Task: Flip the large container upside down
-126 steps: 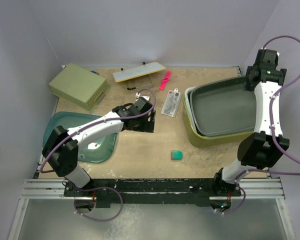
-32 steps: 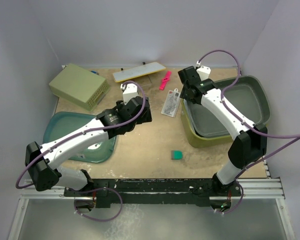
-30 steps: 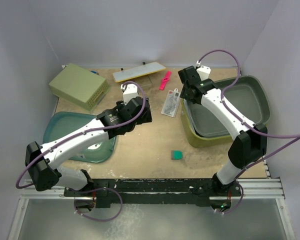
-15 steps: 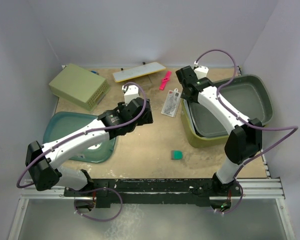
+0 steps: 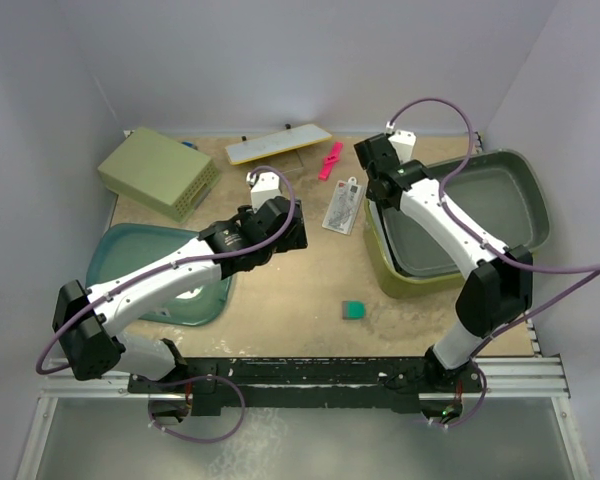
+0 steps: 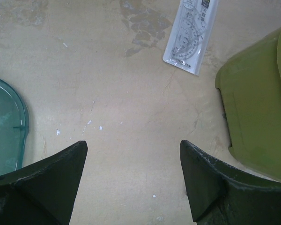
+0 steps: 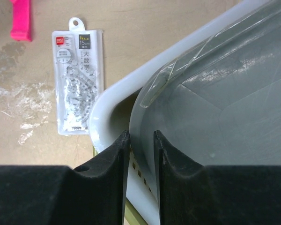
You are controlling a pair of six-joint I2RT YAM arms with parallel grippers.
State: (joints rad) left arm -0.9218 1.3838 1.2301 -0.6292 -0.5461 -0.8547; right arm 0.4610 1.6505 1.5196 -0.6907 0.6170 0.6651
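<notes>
The large container (image 5: 398, 272), an olive-green tub, stands on the right of the table with a white tub (image 7: 107, 105) and a dark grey tub (image 5: 480, 205) nested in it. The grey tub (image 7: 225, 93) sits tilted, its right end sticking out past the olive rim. My right gripper (image 5: 378, 190) is at the stack's left end. Its jaws (image 7: 139, 137) are shut on the grey tub's rim, one finger outside, one inside. My left gripper (image 5: 285, 235) hangs open over bare table (image 6: 131, 145), left of the olive tub (image 6: 253, 108).
A packaged ruler (image 5: 342, 208) lies just left of the stack. A teal tray (image 5: 160, 275) sits under the left arm and a small green block (image 5: 353, 310) lies near the front. At the back are a pale green slotted basket (image 5: 158, 172), a flat board (image 5: 278, 143) and a pink clip (image 5: 331, 160).
My right jaws have narrowed onto the grey tub's rim. The grey tub's far end has shifted slightly to the right. The left arm has risen and stays open.
</notes>
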